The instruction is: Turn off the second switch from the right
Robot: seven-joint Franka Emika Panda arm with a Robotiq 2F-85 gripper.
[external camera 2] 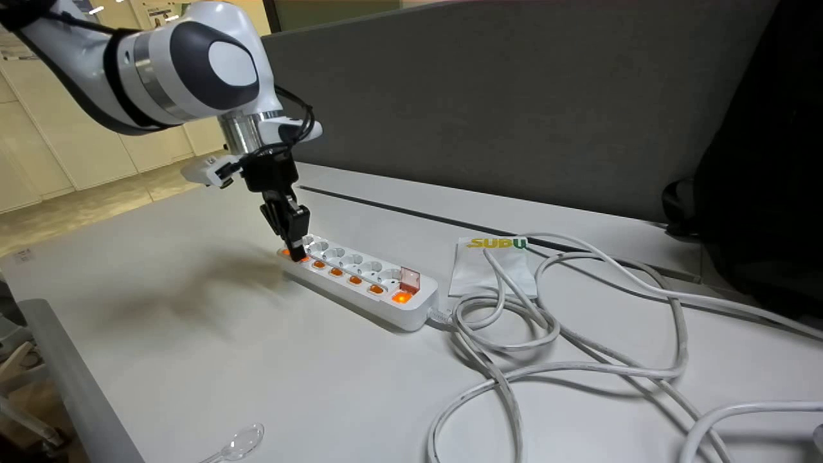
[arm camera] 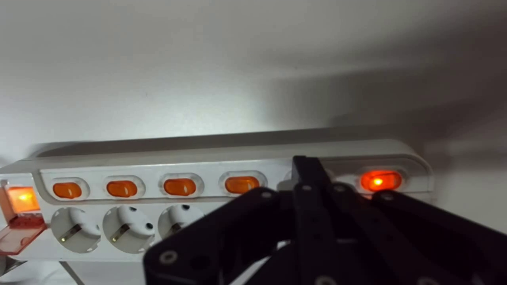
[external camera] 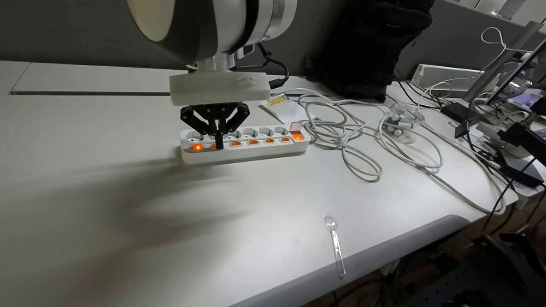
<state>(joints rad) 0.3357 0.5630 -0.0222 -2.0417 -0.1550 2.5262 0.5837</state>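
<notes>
A white power strip [external camera: 247, 157] with a row of orange switches lies on the table; it also shows in an exterior view [external camera 2: 347, 301] and the wrist view [arm camera: 158, 160]. In the wrist view the rightmost switch [arm camera: 381, 181] glows red. My gripper [arm camera: 311, 170] is shut and empty, fingertips pointing down over the second switch from that end and mostly hiding it. In both exterior views the gripper [external camera: 219, 143] [external camera 2: 297, 251] is down at the strip's top. I cannot tell whether the tips press the switch. The other visible switches in the row look unlit.
A lit main switch [external camera: 297, 137] with a raised clear red cover is at the cord end. Looped white cables [external camera: 341, 128], a white packet [external camera 2: 492, 270] and a black backpack [external camera: 371, 47] lie beyond it. A clear spoon [external camera: 335, 243] lies near the table edge.
</notes>
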